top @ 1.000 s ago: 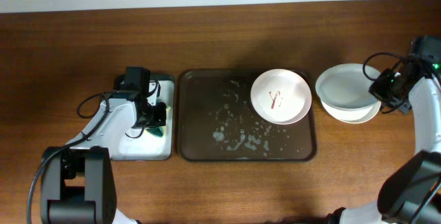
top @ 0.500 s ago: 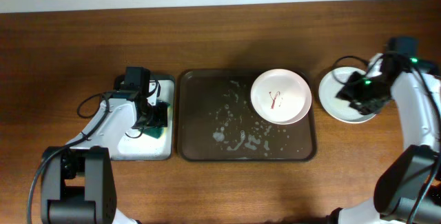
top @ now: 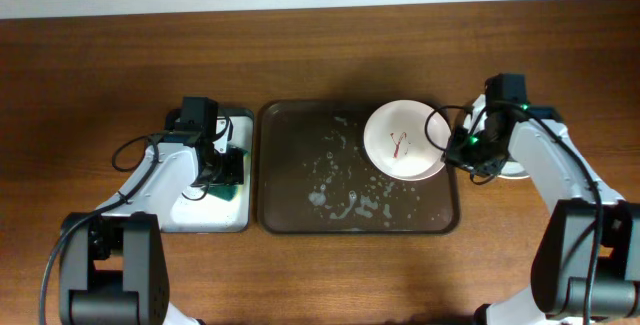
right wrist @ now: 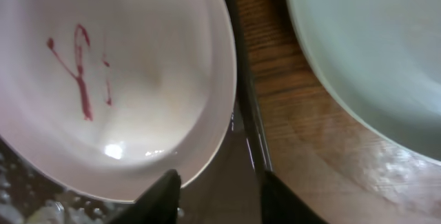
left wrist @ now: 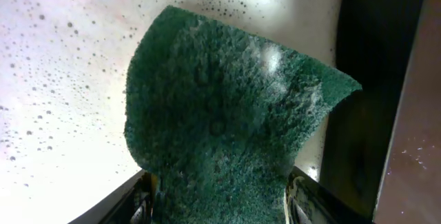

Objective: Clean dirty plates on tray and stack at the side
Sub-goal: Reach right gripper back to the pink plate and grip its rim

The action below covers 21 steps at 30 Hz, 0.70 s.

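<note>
Plainly a job for the right jaws: parted partway, holding nothing, hung low over the edge of the tray. Just ahead of the tips and slightly to one side, the near rim of the dirty plate, with its red smear further in beyond that rim. Not yet touching, as far as can be told. Round, so no long axis to line up with; only the rim's curve, running away from the tips close by one of the fingers. To the other side of the tips, out on the bare desk, the pale green plate, apart from the tray lip. Probably calls for a short shift toward the dirty rim, to bring it into the gap before closing. Well away from the left jaws by comparison: those part open around the green sponge, down in the foamy small tray.
</note>
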{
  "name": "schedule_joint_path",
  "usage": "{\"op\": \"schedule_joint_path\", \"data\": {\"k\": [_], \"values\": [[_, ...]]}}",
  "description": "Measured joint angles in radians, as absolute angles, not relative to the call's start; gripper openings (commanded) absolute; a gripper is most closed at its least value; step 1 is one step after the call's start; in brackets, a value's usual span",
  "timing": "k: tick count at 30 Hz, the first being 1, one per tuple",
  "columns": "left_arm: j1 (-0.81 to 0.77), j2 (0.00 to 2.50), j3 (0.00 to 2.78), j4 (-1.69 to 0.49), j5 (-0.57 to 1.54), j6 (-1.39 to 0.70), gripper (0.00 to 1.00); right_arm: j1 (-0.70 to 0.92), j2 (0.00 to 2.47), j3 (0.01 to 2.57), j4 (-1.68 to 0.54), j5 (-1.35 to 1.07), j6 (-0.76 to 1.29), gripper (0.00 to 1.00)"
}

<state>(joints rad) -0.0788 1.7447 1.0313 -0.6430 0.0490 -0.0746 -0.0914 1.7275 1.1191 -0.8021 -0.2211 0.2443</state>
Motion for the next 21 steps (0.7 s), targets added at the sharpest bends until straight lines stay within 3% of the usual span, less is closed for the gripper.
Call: {"op": "schedule_joint_path", "data": {"k": [12, 14, 21], "values": [[-0.079, 1.745, 1.031, -0.643, 0.049, -0.075, 0.60, -0.081, 1.769, 1.027, -0.622, -0.237, 0.315, 0.15], [-0.079, 1.745, 1.031, -0.643, 0.049, -0.075, 0.61, -0.065, 1.769, 1.027, -0.627, -0.239, 0.315, 0.06], [-0.079, 1.745, 1.031, -0.643, 0.049, -0.075, 0.60, 0.043, 1.769, 1.027, -0.635, -0.245, 0.345, 0.04]]}}
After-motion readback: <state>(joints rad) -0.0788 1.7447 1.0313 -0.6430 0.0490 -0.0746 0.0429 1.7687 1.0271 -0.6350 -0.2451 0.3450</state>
